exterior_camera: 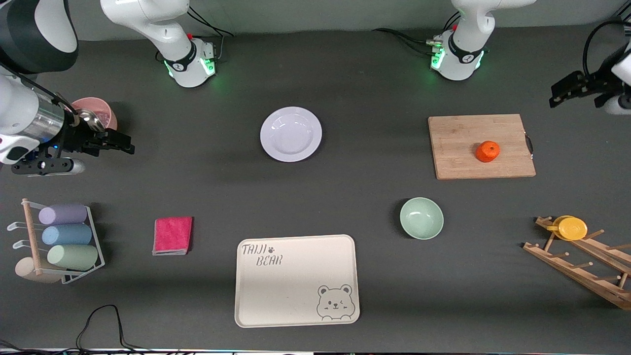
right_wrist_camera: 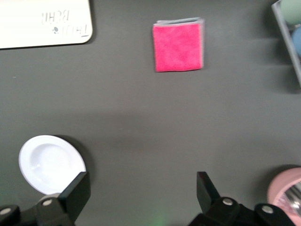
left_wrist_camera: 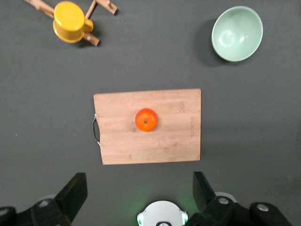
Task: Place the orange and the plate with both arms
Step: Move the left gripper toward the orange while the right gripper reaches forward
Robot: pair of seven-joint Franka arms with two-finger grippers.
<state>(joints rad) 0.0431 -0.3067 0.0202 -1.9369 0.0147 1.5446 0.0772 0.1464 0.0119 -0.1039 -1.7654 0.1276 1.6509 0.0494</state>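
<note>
**A:** Both arms hang raised at the table's ends. The left gripper [exterior_camera: 574,96] hovers past the cutting board [exterior_camera: 480,146] at the left arm's end of the table, jaws spread wide with nothing between them. Its fingers [left_wrist_camera: 73,190] frame a white robot base in the left wrist view.

**B:** And the right gripper [exterior_camera: 118,143]?

**A:** Also wide open and empty, up in the air just beside a pink bowl [exterior_camera: 98,111] at the right arm's end. Its fingers [right_wrist_camera: 77,190] touch nothing.

**B:** Where are the task's things?

**A:** The orange [exterior_camera: 487,151] sits on the cutting board, near its middle. The plate [exterior_camera: 291,133] lies flat on the table between the two bases, well apart from the orange. Nearer the front camera lie a green bowl [exterior_camera: 421,218] and the cream bear tray [exterior_camera: 296,281].

**B:** Anything cut off?

**A:** The right arm partly covers the pink bowl, which seems to hold something metallic that is hard to make out. The right wrist view crops the plate behind one finger and shows only a corner of the tray. A wooden rack [exterior_camera: 581,261] carrying a yellow cup [exterior_camera: 571,228] runs off the edge.
</note>
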